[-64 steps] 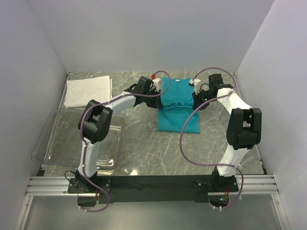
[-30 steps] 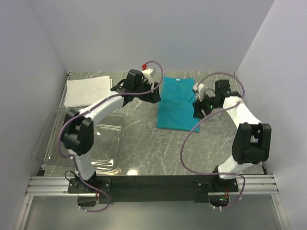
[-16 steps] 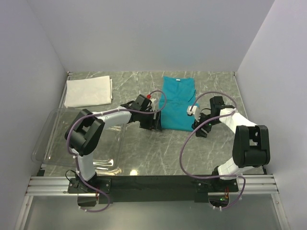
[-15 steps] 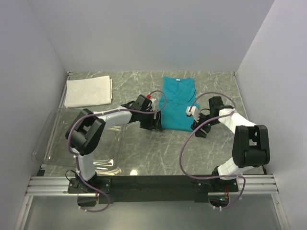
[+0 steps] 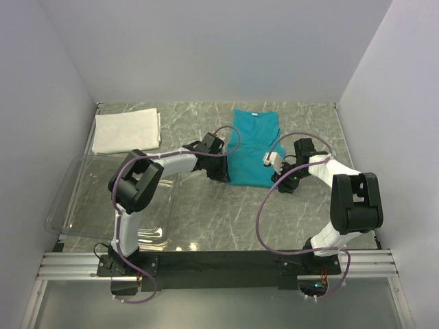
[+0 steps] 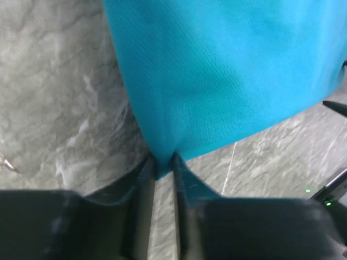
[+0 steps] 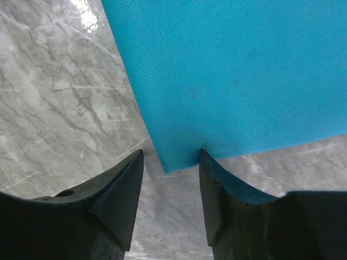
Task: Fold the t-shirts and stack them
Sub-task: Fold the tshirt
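Two near corners of the teal t-shirt (image 5: 254,147) are what matters now: the shirt lies flat on the marble table (image 5: 226,219), narrowed to a long strip with its collar at the far end, and each arm is down at one corner of the hem. The left gripper (image 6: 162,162) has its jaws pinched together on the left corner, with a fold of cloth caught between them. The right gripper (image 7: 171,160) stands with its jaws apart, the right corner lying loose in the gap, so nothing is clamped there. By my reading, the step in hand is taking hold of the hem for the lengthwise fold. The next move calls for the right jaws to close on their corner, then for both arms to lift together and carry the hem toward the collar, keeping pace so the edge stays straight. The white t-shirt (image 5: 127,131) lies folded at the far left, beyond the clear bin (image 5: 75,205), and that is likely where the stack will go
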### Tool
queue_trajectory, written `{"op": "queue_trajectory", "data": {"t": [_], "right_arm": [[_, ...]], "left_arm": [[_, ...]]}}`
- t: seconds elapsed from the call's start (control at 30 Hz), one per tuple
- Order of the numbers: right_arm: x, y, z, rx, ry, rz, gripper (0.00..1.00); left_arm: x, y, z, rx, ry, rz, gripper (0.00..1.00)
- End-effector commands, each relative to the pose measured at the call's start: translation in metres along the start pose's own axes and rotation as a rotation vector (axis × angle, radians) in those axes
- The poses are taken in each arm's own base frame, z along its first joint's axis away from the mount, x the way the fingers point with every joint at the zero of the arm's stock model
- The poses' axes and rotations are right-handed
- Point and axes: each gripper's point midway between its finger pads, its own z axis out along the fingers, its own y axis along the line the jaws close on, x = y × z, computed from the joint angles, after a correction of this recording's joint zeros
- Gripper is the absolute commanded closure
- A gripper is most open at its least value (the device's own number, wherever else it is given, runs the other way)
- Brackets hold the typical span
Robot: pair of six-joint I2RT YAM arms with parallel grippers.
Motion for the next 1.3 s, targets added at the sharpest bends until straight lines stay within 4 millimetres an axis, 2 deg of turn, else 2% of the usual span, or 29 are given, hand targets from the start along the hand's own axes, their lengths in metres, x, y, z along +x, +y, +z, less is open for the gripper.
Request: {"op": "queue_trajectory", "data": {"t": [0.0, 0.07, 0.2, 0.27, 0.3, 0.33, 0.4, 0.47, 0.53, 0.63, 0.67, 0.7, 0.73, 0.77, 0.8, 0.83, 0.9, 1.0, 1.03, 1.07, 1.1, 1.13, 1.17, 1.2, 1.23, 1.27], "right_arm": [[-0.002, -0.006, 0.001, 0.009, 0.004, -0.014, 0.5], [0.001, -0.006, 0.003, 0.002, 0.011, -0.007, 0.54], [0.0, -0.004, 0.007, -0.01, 0.002, 0.011, 0.61], [-0.002, -0.004, 0.006, -0.014, -0.006, 0.021, 0.72], [-0.003, -0.003, 0.006, -0.018, -0.008, 0.02, 0.81], [-0.002, 0.001, 0.005, -0.03, -0.006, 0.02, 0.95], [-0.001, 0.008, 0.001, -0.048, -0.001, 0.017, 1.0], [0.004, 0.029, -0.012, -0.134, 0.027, -0.017, 1.0], [0.013, 0.062, -0.026, -0.261, 0.033, -0.081, 1.0], [0.015, 0.091, -0.049, -0.272, 0.014, -0.156, 1.0], [0.021, 0.105, -0.051, -0.292, 0.017, -0.154, 1.0], [0.023, 0.113, -0.054, -0.297, 0.018, -0.157, 1.0], [0.023, 0.126, -0.063, -0.309, 0.006, -0.163, 1.0], [0.026, 0.137, -0.065, -0.329, 0.004, -0.153, 1.0], [0.026, 0.144, -0.068, -0.337, -0.002, -0.146, 1.0], [0.027, 0.154, -0.073, -0.338, -0.003, -0.134, 1.0], [0.027, 0.162, -0.077, -0.341, -0.011, -0.109, 1.0], [0.018, 0.165, -0.084, -0.321, -0.041, -0.058, 1.0], [0.012, 0.159, -0.085, -0.3, -0.056, -0.045, 1.0], [0.001, 0.147, -0.09, -0.261, -0.083, -0.038, 1.0], [-0.006, 0.14, -0.094, -0.236, -0.097, 0.002, 1.0], [-0.02, 0.121, -0.1, -0.186, -0.127, -0.005, 1.0], [-0.029, 0.11, -0.103, -0.157, -0.149, 0.011, 1.0], [-0.037, 0.1, -0.107, -0.132, -0.166, 0.019, 1.0], [-0.049, 0.076, -0.117, -0.07, -0.194, 0.057, 1.0], [-0.056, 0.065, -0.121, -0.045, -0.211, 0.073, 1.0]], "left_arm": [[0.003, -0.004, 0.0, 0.004, 0.019, 0.006, 0.85], [0.005, -0.007, -0.001, 0.022, 0.023, 0.009, 0.96], [0.006, -0.015, -0.002, 0.07, 0.03, 0.017, 0.99], [0.006, -0.021, -0.004, 0.095, 0.033, 0.018, 0.99], [0.007, -0.022, -0.004, 0.104, 0.037, 0.014, 0.99], [0.009, -0.022, -0.005, 0.109, 0.041, 0.011, 0.99], [0.015, -0.024, -0.009, 0.121, 0.057, 0.006, 0.99], [0.02, -0.025, -0.017, 0.127, 0.071, -0.005, 1.0], [0.04, -0.023, -0.023, 0.136, 0.126, -0.025, 1.0], [0.07, -0.026, -0.042, 0.142, 0.174, -0.022, 0.99], [0.08, -0.037, -0.054, 0.161, 0.18, -0.004, 1.0], [0.097, -0.033, -0.058, 0.149, 0.209, -0.011, 1.0], [0.108, -0.042, -0.07, 0.168, 0.22, 0.002, 1.0], [0.123, -0.038, -0.074, 0.159, 0.247, -0.022, 1.0], [0.131, -0.041, -0.08, 0.161, 0.256, -0.026, 1.0], [0.138, -0.052, -0.092, 0.189, 0.255, -0.009, 0.99], [0.148, -0.054, -0.103, 0.181, 0.269, -0.022, 0.99], [0.135, -0.068, -0.123, 0.193, 0.226, 0.002, 1.0], [0.128, -0.071, -0.126, 0.19, 0.209, 0.012, 1.0], [0.108, -0.08, -0.13, 0.203, 0.171, 0.03, 1.0], [0.101, -0.081, -0.13, 0.194, 0.168, 0.032, 0.99], [0.088, -0.077, -0.126, 0.178, 0.158, 0.021, 1.0], [0.065, -0.087, -0.13, 0.197, 0.114, 0.047, 1.0], [0.054, -0.087, -0.13, 0.192, 0.102, 0.048, 1.0], [0.038, -0.078, -0.123, 0.175, 0.092, 0.031, 1.0], [0.013, -0.087, -0.128, 0.195, 0.042, 0.057, 1.0]]}}
